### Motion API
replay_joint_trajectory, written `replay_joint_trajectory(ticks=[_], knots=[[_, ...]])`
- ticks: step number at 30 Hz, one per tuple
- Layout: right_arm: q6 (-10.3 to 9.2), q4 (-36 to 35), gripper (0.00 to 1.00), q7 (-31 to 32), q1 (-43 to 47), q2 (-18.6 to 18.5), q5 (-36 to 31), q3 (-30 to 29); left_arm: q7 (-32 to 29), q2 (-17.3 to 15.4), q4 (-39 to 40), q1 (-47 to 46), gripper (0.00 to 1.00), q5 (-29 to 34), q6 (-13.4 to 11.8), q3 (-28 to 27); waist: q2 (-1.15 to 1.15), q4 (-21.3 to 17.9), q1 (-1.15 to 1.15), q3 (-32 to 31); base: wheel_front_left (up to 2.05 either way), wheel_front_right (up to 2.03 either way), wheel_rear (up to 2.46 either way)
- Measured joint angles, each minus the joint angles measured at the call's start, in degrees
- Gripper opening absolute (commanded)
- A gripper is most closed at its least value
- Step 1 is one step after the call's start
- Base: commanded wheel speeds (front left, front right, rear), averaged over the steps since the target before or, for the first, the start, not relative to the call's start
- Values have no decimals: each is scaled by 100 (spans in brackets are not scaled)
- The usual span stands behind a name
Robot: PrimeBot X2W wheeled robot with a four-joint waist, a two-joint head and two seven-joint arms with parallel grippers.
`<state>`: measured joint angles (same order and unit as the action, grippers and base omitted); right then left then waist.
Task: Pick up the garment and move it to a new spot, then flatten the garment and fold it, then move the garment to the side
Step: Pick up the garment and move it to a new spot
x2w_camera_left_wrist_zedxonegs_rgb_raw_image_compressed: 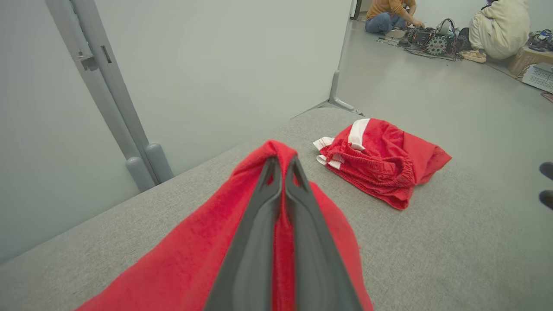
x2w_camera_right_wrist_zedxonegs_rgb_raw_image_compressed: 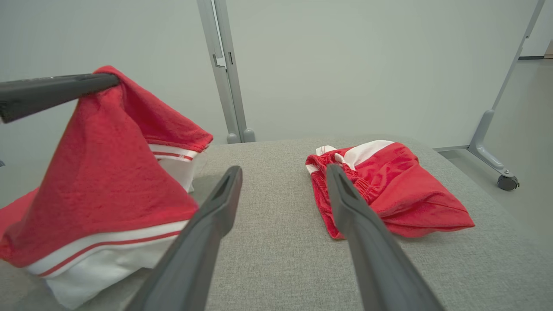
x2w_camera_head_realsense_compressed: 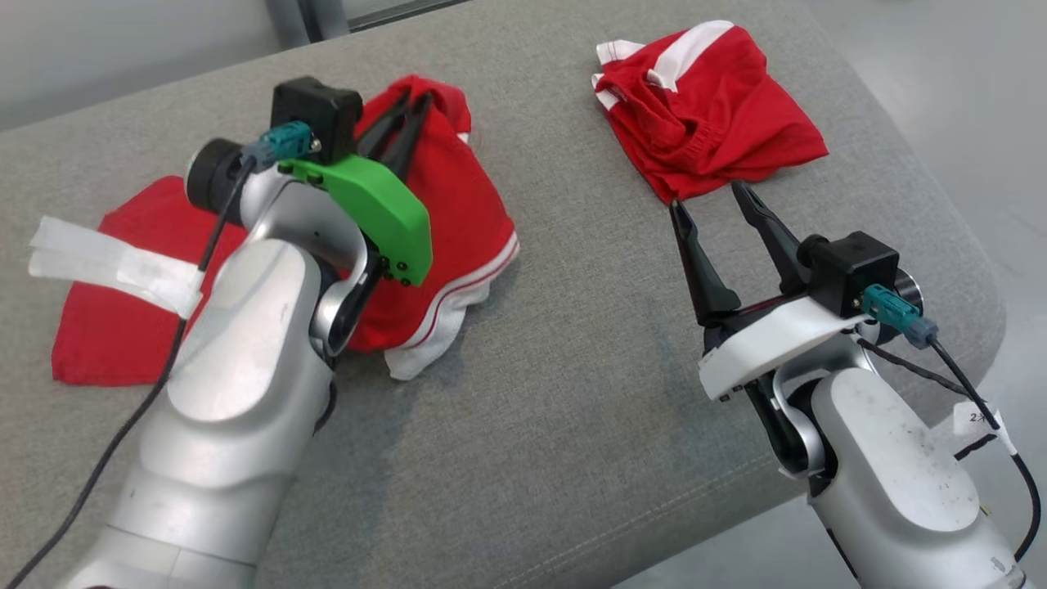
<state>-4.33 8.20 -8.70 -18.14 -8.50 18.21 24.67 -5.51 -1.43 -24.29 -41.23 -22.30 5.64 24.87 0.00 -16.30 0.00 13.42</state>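
A red garment with white trim [x2w_camera_head_realsense_compressed: 458, 221] lies on the grey cushion [x2w_camera_head_realsense_compressed: 556, 393] at the left, one part of it pulled up into a peak. My left gripper [x2w_camera_head_realsense_compressed: 413, 102] is shut on that peak; the left wrist view has red cloth [x2w_camera_left_wrist_zedxonegs_rgb_raw_image_compressed: 276, 151] wrapped over the closed fingertips. In the right wrist view the lifted garment [x2w_camera_right_wrist_zedxonegs_rgb_raw_image_compressed: 112, 172] hangs from the left fingers [x2w_camera_right_wrist_zedxonegs_rgb_raw_image_compressed: 56, 88]. My right gripper [x2w_camera_head_realsense_compressed: 710, 196] stands open just short of a second red garment [x2w_camera_head_realsense_compressed: 712, 114], crumpled at the far right, with nothing between its fingers.
The cushion's right edge [x2w_camera_head_realsense_compressed: 973, 270] drops to a grey floor. A pale wall with a grey post [x2w_camera_right_wrist_zedxonegs_rgb_raw_image_compressed: 224, 69] stands behind the cushion. Two people [x2w_camera_left_wrist_zedxonegs_rgb_raw_image_compressed: 449, 21] sit on the floor far off amid equipment. Bare cushion [x2w_camera_head_realsense_compressed: 572, 286] lies between the two garments.
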Motion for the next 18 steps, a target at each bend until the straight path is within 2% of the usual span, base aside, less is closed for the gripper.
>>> replay_joint_trajectory(ticks=[4,7,10,13,15,16,17,18], knots=[[31,8,100,-23,-163,124,-4,71,216,-56,-135,-465,0,388,-135,-41,0,-206,0,240,0,0,0],[81,44,100,-44,-236,170,-4,110,280,-305,-343,-682,0,724,-164,19,0,-350,0,419,0,0,0],[88,102,100,-87,-293,188,-4,129,338,-514,-669,-704,0,867,-222,21,0,-478,0,597,0,0,0],[88,162,100,-133,-351,226,-4,129,467,-552,-871,-706,0,900,-324,-21,0,-585,0,769,0,0,0],[88,205,100,-156,-404,227,-4,108,598,-554,-993,-716,27,922,-349,-27,0,-635,0,875,0,0,0],[88,247,100,-187,-428,233,-4,110,670,-557,-1069,-719,47,948,-367,-34,0,-657,0,922,0,0,0],[88,281,100,-188,-441,240,-4,110,721,-558,-1135,-719,95,950,-376,-45,0,-675,0,962,0,0,0],[87,315,100,-194,-453,244,-4,105,773,-553,-1204,-721,100,954,-385,-43,0,-690,0,996,0,0,0]])
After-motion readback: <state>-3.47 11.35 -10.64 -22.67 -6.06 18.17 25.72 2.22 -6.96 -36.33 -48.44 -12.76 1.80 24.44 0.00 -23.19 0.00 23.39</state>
